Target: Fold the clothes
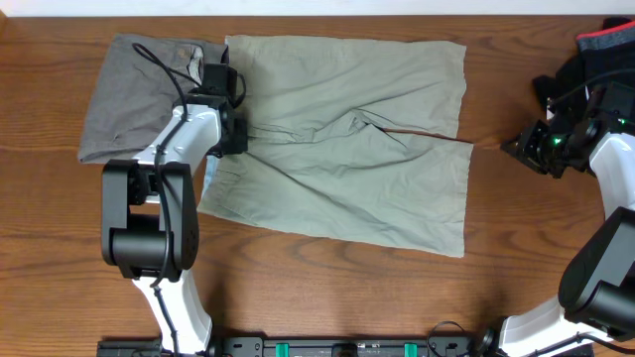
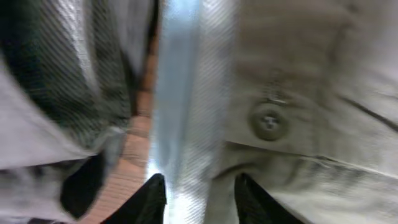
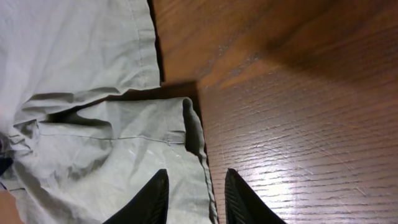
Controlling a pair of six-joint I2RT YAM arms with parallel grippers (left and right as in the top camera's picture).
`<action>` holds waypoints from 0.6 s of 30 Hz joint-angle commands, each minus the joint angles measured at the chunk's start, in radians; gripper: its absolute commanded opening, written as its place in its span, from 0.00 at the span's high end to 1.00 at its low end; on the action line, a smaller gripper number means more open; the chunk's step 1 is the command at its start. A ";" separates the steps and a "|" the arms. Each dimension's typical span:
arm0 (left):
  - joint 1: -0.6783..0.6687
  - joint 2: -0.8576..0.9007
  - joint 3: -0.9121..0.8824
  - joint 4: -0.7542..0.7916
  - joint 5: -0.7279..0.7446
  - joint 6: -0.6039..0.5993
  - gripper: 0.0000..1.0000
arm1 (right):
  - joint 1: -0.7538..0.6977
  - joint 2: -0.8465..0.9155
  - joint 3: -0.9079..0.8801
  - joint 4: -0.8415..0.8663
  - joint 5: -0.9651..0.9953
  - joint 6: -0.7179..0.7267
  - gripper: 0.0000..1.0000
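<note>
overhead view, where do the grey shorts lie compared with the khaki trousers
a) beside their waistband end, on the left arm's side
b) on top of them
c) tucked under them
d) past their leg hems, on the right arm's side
a: the grey shorts lie flat beside the waistband end of the khaki trousers, whose leg hems point the other way.

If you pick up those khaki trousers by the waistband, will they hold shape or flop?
Probably floppy: the trousers lie flat with soft creases. Likely light; the cloth looks thin at the hem. Lifted by the waistband, the legs would probably hang and drag.
</note>
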 commanded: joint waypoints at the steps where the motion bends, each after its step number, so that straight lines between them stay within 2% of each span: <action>1: 0.006 -0.026 0.008 -0.015 -0.041 -0.011 0.48 | 0.009 0.000 -0.002 -0.008 -0.004 0.002 0.69; 4: 0.006 -0.073 0.015 -0.045 -0.041 -0.011 0.36 | 0.010 0.000 -0.002 -0.026 -0.004 -0.016 0.64; 6: 0.006 -0.119 0.016 -0.064 -0.025 -0.011 0.32 | 0.010 0.000 -0.002 -0.047 -0.003 -0.056 0.58; 9: 0.006 -0.196 0.016 -0.078 0.054 -0.010 0.31 | 0.010 0.001 -0.013 -0.069 0.020 -0.099 0.50; 13: 0.006 -0.289 0.016 -0.090 0.116 -0.010 0.32 | 0.010 0.001 -0.074 -0.073 0.129 -0.099 0.48; 18: 0.006 -0.351 0.016 -0.117 0.136 -0.010 0.36 | 0.010 0.001 -0.248 0.093 0.061 -0.117 0.47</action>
